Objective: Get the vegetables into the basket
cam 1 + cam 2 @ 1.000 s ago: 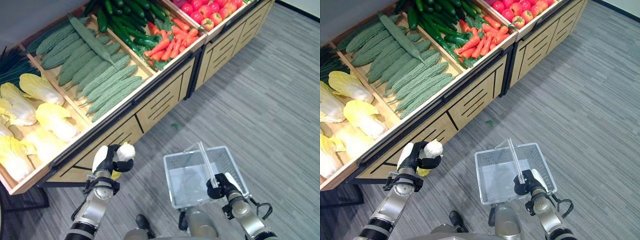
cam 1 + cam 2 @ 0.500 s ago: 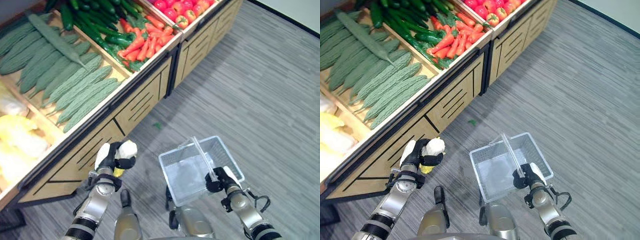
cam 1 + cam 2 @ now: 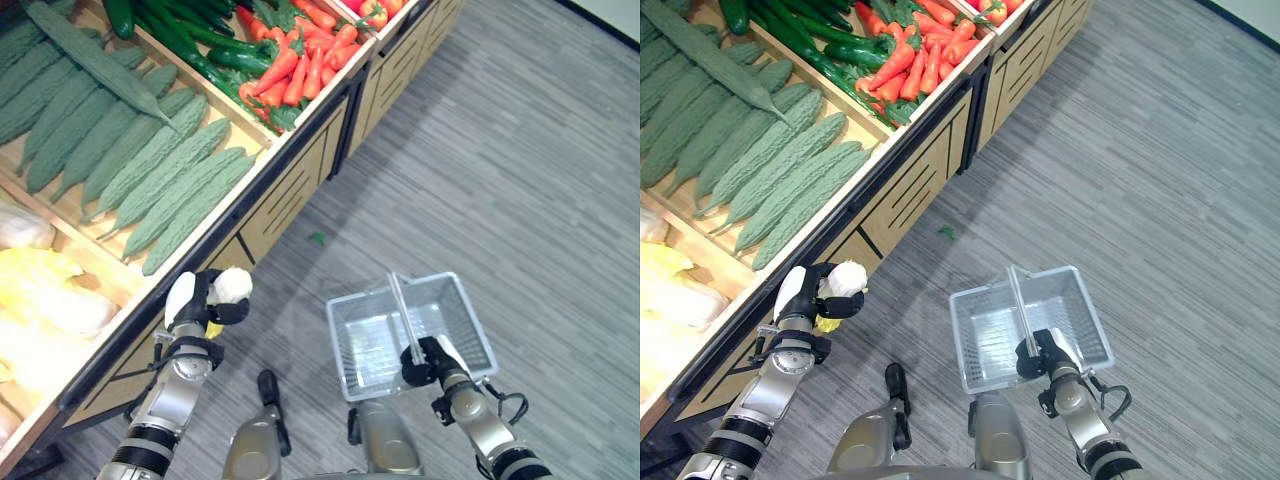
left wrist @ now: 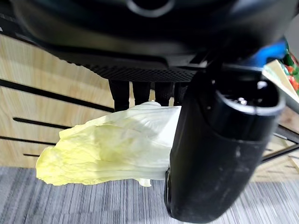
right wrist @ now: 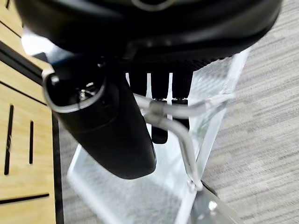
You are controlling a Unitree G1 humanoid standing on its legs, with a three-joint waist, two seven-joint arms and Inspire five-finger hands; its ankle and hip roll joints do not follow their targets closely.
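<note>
Left eye view, lower left of the frame: the left hand (image 3: 203, 300) has its fingers and thumb clamped on a napa cabbage (image 3: 229, 286), a white bulge above the dark fingers with a bit of yellow leaf below. It hangs just in front of the wooden produce stand (image 3: 300, 185), over the grey plank floor (image 3: 520, 170). From the left wrist view, the cabbage (image 4: 112, 148) shows as pale white ribs running into crinkled yellow-green leaf, pinned between the fingers (image 4: 140, 93) and the thick dark thumb.

Lower centre-right, the right hand (image 3: 428, 360) has its fingers wrapped around the handle of a clear plastic basket (image 3: 350, 335). In the right wrist view, the fingers (image 5: 160, 112) curl over the thin clear handle (image 5: 180, 135), with the basket's see-through wall beyond. Nothing is visible inside the basket. Cabbage and basket are well apart, the cabbage to the left of the basket's near-left corner.

Along the upper left of the frame the stand's compartments hold more napa cabbages (image 3: 45, 300) at the far left, then bitter gourds (image 3: 130, 150), then cucumbers (image 3: 190, 35), then carrots (image 3: 295, 65); a tomato (image 3: 373, 12) shows at the top edge. A small green scrap (image 3: 318, 238) lies on the floor near the stand's foot.
</note>
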